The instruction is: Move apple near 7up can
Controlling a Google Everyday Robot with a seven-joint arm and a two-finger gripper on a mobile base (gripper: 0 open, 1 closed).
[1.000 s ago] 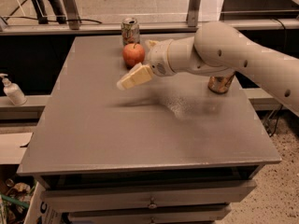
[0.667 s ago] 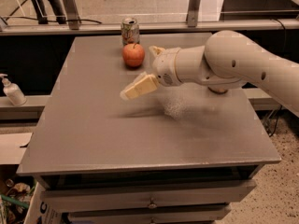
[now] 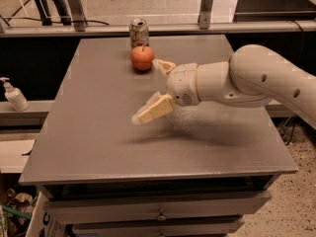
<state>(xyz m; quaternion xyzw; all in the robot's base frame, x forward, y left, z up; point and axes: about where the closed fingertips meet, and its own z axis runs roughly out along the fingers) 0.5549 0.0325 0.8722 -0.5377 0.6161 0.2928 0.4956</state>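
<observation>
One apple (image 3: 142,58), one 7up can (image 3: 138,32), one pincer (image 3: 147,91).
The apple sits on the counter (image 3: 98,137) just in front of the 7up can. The pincer hangs nearby, spread wide and empty.

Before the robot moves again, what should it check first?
1. Apple sits near the 7up can, just in front of it: ok.
2. 7up can stands upright: ok.
3. Hand is open and holds nothing: ok.
4. Hand is apart from the apple, above the middle of the table: ok, though close on the apple's right.
5. Apple touches the can or not: cannot tell.
</observation>
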